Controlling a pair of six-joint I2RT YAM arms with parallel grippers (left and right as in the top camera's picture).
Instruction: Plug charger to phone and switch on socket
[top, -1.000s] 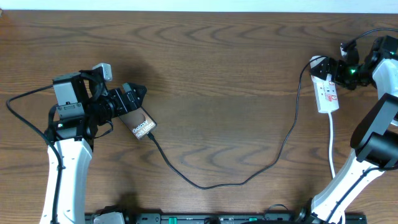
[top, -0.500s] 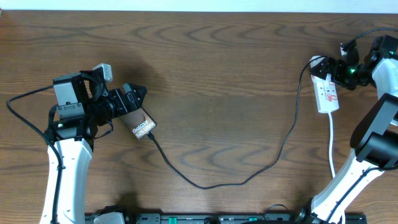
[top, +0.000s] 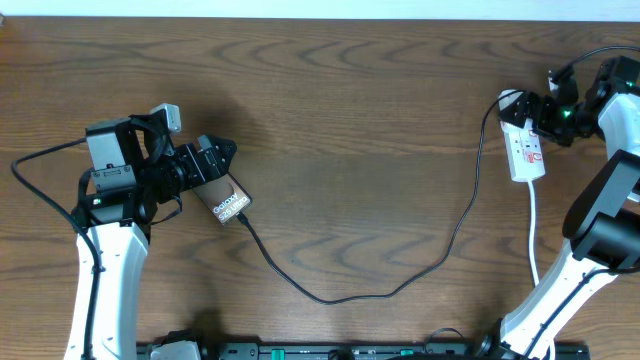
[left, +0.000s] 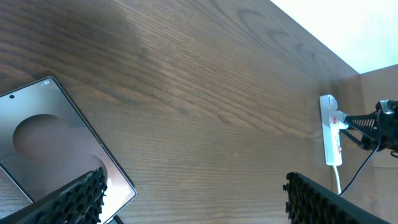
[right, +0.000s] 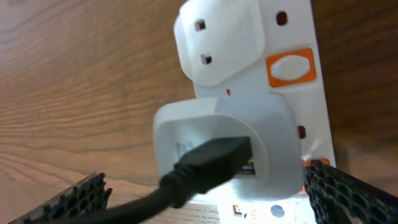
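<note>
Wood table (top: 350, 120): phone (top: 230, 203) diagonal, charger (top: 335, 300) end toward lower right.

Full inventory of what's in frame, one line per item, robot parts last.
table: 1, dark brown wood, under everything
phone: 1, brown-black with white lettering, flat on the left side
socket: 1, white strip with orange-red switches, far right
white cord: 1, white, trails from the socket toward the near edge
charger: 1, thin black cable, loops from the phone's edge across to the socket
adapter: 1, white, plugged into the socket, the charger's plug in it
left gripper: 1, black, open, over the phone's end
right gripper: 1, black, open, at the socket's far end
</note>
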